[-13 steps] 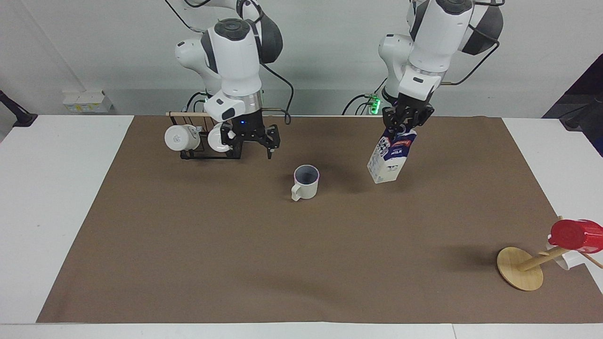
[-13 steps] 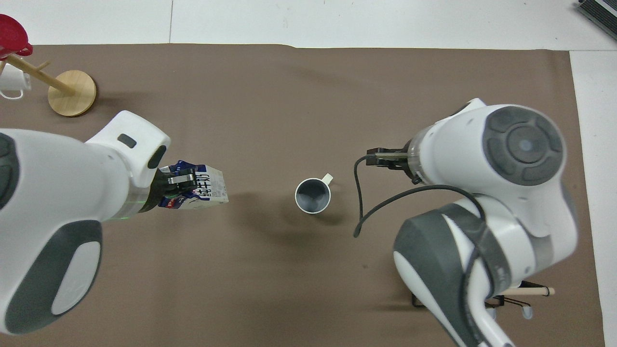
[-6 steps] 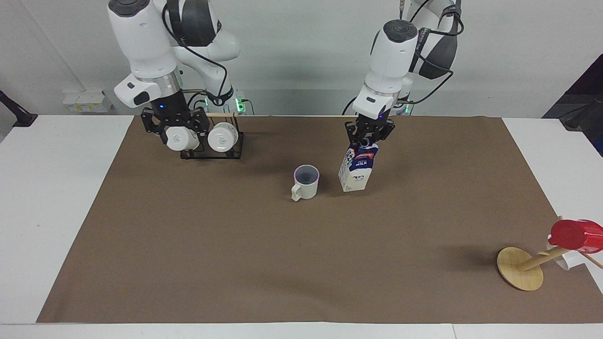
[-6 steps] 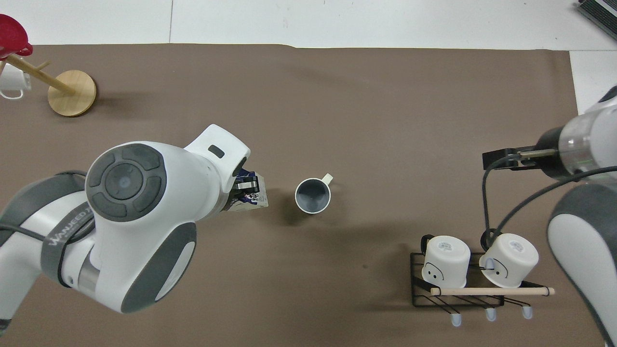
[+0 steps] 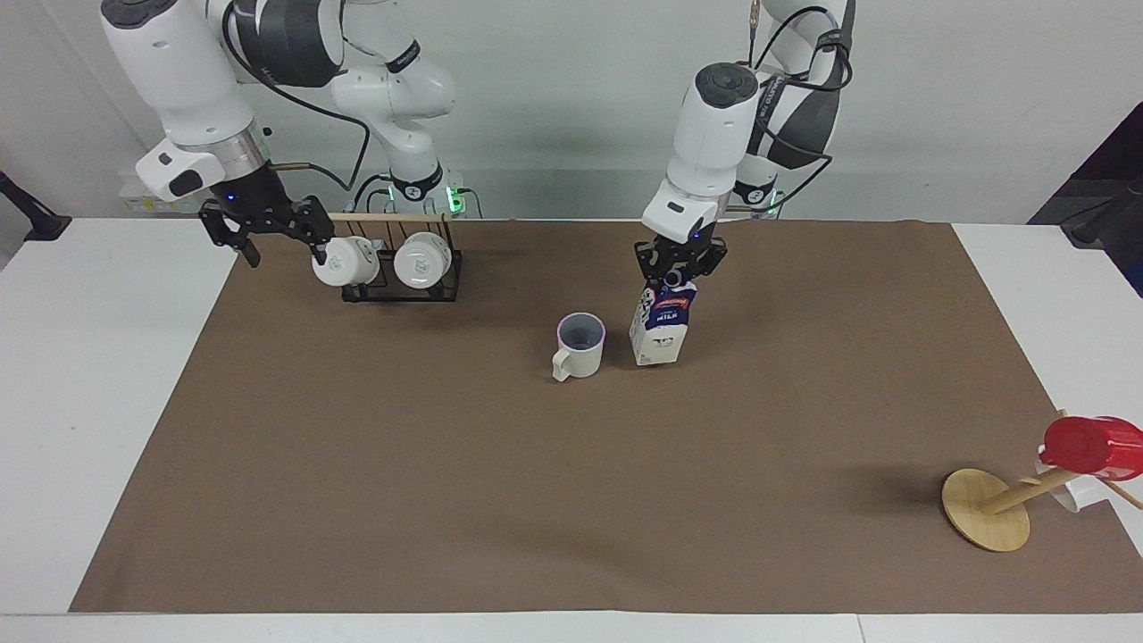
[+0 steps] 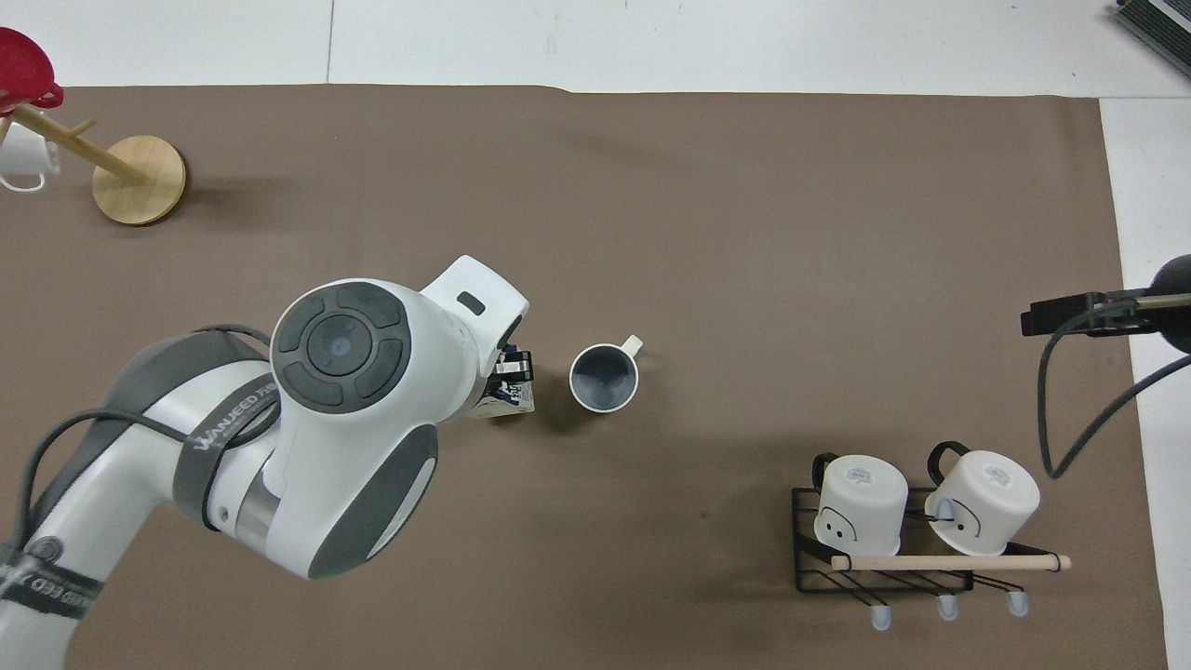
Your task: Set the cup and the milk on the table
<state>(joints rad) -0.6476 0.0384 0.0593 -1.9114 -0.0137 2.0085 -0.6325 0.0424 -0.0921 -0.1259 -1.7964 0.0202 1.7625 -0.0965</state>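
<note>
The cup (image 5: 580,346) stands upright on the brown sheet of the table (image 5: 357,464), near the middle, handle pointing away from the robots. It also shows in the overhead view (image 6: 604,377). The milk (image 5: 661,326) is right beside the cup, toward the left arm's end, nearly upright with its base a little above the sheet. My left gripper (image 5: 679,271) is shut on the carton's top. From overhead the left arm hides most of the milk (image 6: 515,398). My right gripper (image 5: 279,243) is open and empty, raised beside the mug rack at the right arm's end.
A black wire rack (image 5: 402,284) with two white logo mugs (image 5: 344,261) stands near the robots at the right arm's end; it also shows overhead (image 6: 884,568). A tilted wooden mug tree (image 5: 987,509) with a red cup (image 5: 1089,444) is farthest from the robots at the left arm's end.
My left gripper carried the milk toward the cup, turned it upright and lowered it toward the sheet. My right gripper moved away from the cup, past the rack, toward its end.
</note>
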